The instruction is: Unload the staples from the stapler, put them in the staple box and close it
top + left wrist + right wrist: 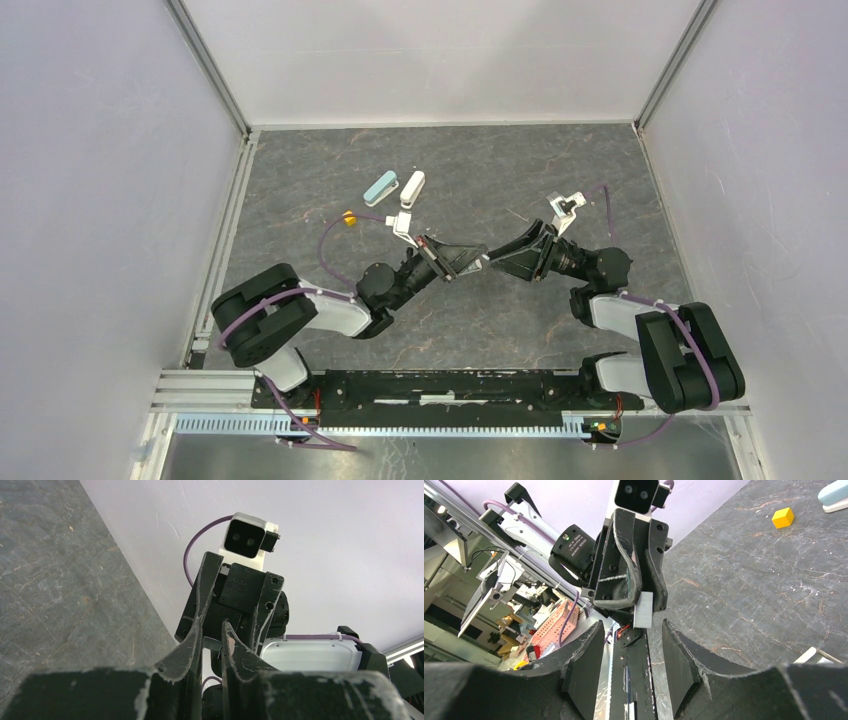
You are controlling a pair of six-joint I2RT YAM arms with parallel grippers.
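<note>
A stubby grey metal slab is pinched between the 2 fingers of the left pincer (210, 630) and held in the air above the middle of the grey, stone-patterned worktop (480, 170). The left pincer is closed down to a narrow gap around it. The right pincer (633, 626) faces it tip to tip, its 2 fingers spread wide on either side of the slab's free end. Whether they touch it cannot be told.

The only writing in view is a white label (578, 544) on a black motor housing of the left arm, beside a small green light. Its print is too small to read, and no brand can be made out.

The right wrist view gives the clearest look at the slab's flat metal face. The left wrist view shows only a thin grey edge of it between worn black fingers. From the top camera it is a pale speck where the 2 arms meet.

Well behind the left pincer, a teal stapler (381, 188) and a white stapler (412, 185) lie side by side on the worktop. A yellow cube (349, 219) sits nearer the left wall.
</note>
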